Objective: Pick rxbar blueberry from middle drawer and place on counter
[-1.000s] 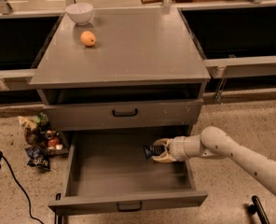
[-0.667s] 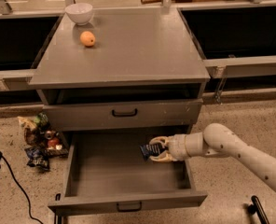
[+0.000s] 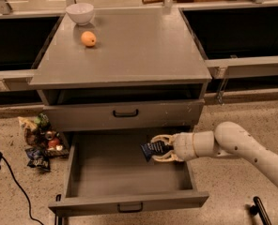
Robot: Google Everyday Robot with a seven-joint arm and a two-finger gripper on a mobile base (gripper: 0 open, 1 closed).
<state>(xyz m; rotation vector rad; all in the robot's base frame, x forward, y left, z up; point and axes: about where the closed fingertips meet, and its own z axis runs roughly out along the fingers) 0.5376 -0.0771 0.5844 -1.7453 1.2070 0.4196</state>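
The rxbar blueberry (image 3: pixel 151 149) is pinched between the two fingers of the claw (image 3: pixel 158 148), which is closed onto the packet's right end, so the dark wrapper sticks out to the left. Claw and packet are seen over the right part of the open middle drawer (image 3: pixel 106 172), near its right wall and just below the shut upper drawer (image 3: pixel 126 112). Whether the packet is fully clear of the drawer floor cannot be told.

The lifting-out step is judged to be in hand. It is best done by drawing the packet outward toward the drawer's front before it is raised, since the upper drawer front and the overhanging edge of the counter (image 3: pixel 129 55) lie just behind. The grip is kept firm, as only one end of the thin, slippery wrapper is held. On the counter, the bare near half is preferred, well apart from the orange (image 3: pixel 88 38) and white bowl (image 3: pixel 80 12) at the far left.
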